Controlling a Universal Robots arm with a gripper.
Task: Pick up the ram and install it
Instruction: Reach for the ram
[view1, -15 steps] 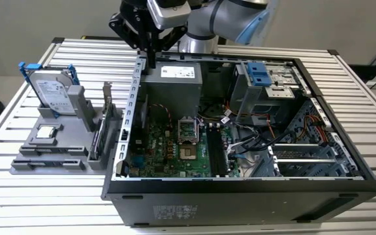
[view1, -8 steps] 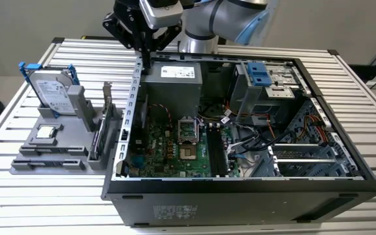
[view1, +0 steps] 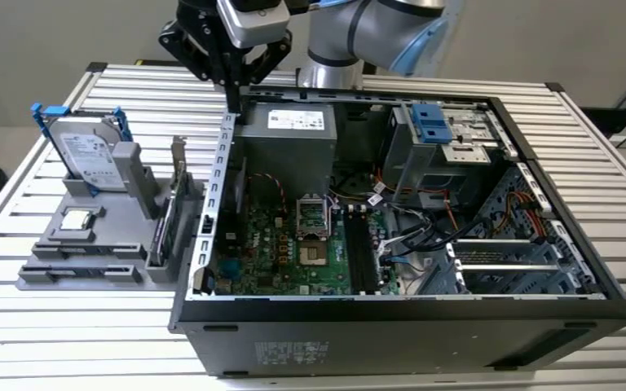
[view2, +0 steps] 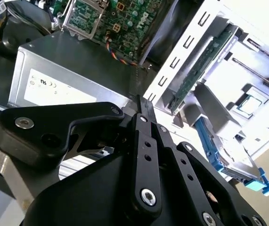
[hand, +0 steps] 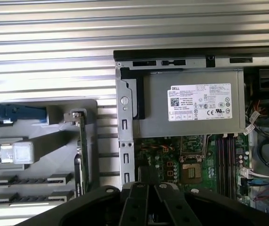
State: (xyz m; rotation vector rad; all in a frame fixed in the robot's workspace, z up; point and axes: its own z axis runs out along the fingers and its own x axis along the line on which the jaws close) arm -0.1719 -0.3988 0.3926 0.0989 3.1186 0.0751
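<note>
Hovering upper left over the case [view1: 400, 330] rim, the gripper [view1: 234, 103] is pinched together, empty — the ram [view1: 162, 235] stands in the gray rack [view1: 85, 273] at left; descending unopened could knock it or the neighbouring card [view1: 179, 161].

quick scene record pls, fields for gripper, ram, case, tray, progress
gripper: shut, holding nothing, over the pc case's corner by the power supply
ram: standing on edge in the grey tray, not touched by the gripper
pc case: open, on its side, motherboard exposed
grey tray: at the exterior view's left of the case; also holds the hard drive
progress: ram not yet picked up
</note>
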